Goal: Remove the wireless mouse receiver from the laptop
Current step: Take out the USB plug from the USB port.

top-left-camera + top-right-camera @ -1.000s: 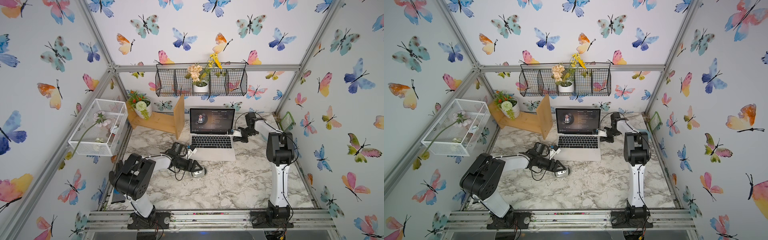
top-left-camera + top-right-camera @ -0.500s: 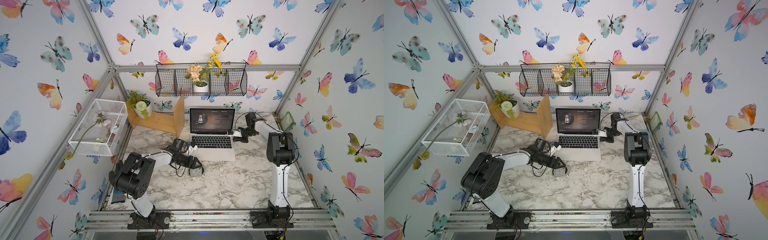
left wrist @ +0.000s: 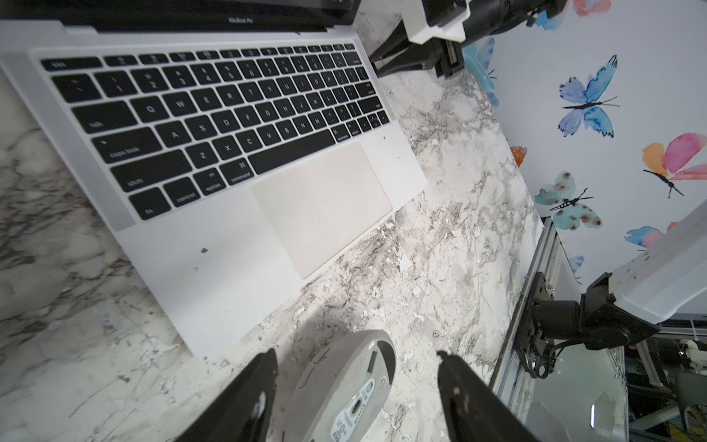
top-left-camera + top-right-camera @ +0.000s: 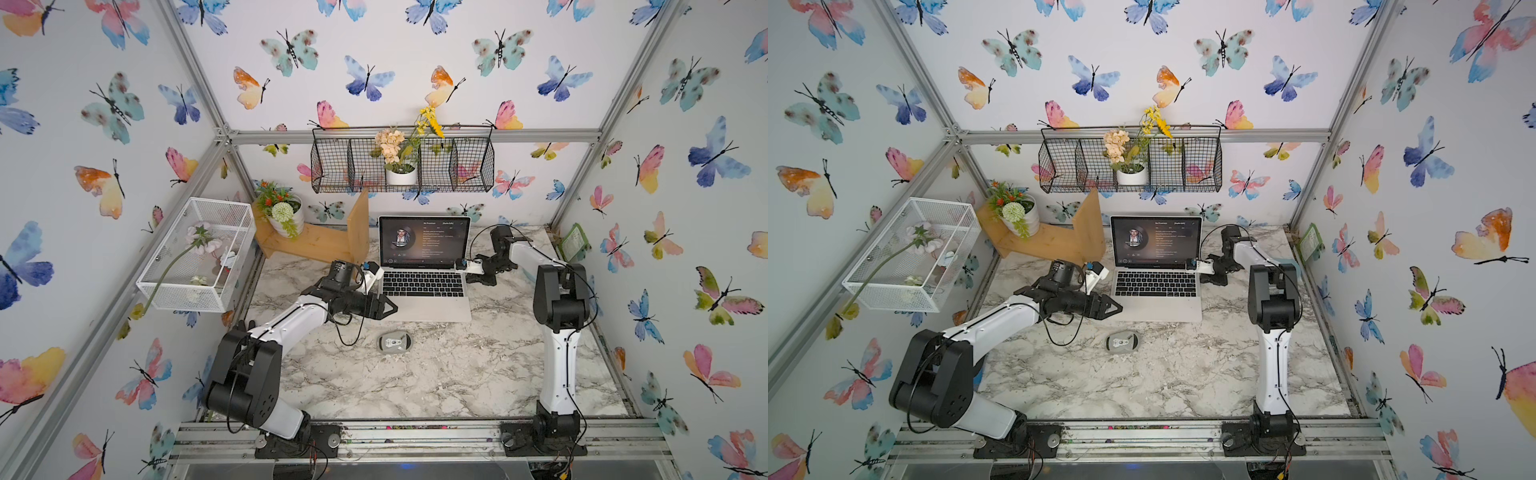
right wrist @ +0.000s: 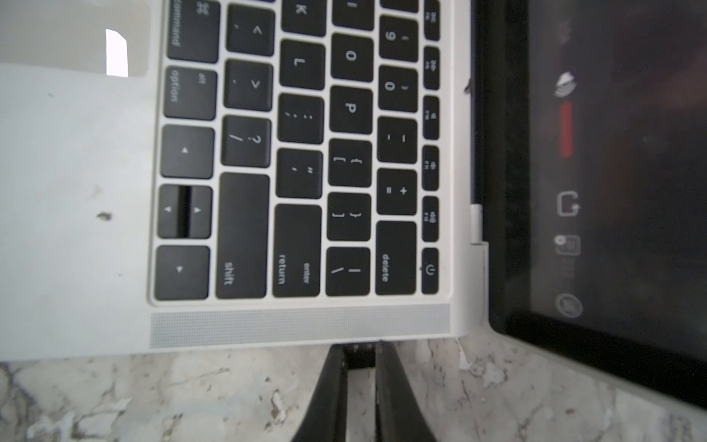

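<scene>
The silver laptop stands open at the back middle of the marble table. In the right wrist view its right edge fills the frame, and the tiny black wireless mouse receiver sticks out of that edge. My right gripper is shut on the receiver, one finger on each side. In both top views the receiver is hidden by that gripper. My left gripper is open and empty at the laptop's front left corner.
A grey mouse lies belly up on the table in front of the laptop, below the left gripper. A wooden shelf with a potted plant stands back left. A white wire basket juts from the left wall.
My left gripper has drawn back from the mouse toward the laptop's front left corner, leaving the mouse on the table. The right arm has not moved.
</scene>
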